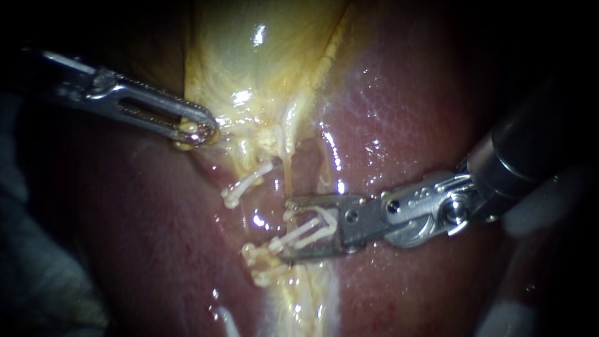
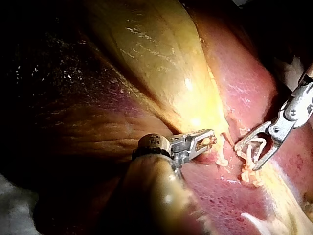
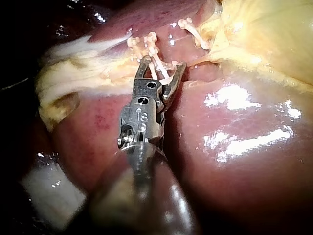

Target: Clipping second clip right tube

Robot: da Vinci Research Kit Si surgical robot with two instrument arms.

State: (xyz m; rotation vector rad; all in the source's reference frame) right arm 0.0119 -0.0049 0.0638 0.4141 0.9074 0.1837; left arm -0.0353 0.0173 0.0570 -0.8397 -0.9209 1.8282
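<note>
My left instrument (image 1: 198,130) pinches the gallbladder (image 1: 262,62) taut to expose the tube (image 1: 289,175); my right instrument (image 1: 287,229), jaws spread wide, carries an open clip (image 1: 312,229) up against it.

Dark surround on all sides, light pooled at the centre — wet glints, grey cloth (image 1: 34,293) at lower left.

The left instrument (image 1: 201,129) is bright silver metal, with a long slot cut through its round-tipped jaw and a finely toothed edge. The right instrument (image 1: 288,229) has flat grey jaws, round screws in a silver hinged wrist, and a thick, glossy black shaft.
</note>
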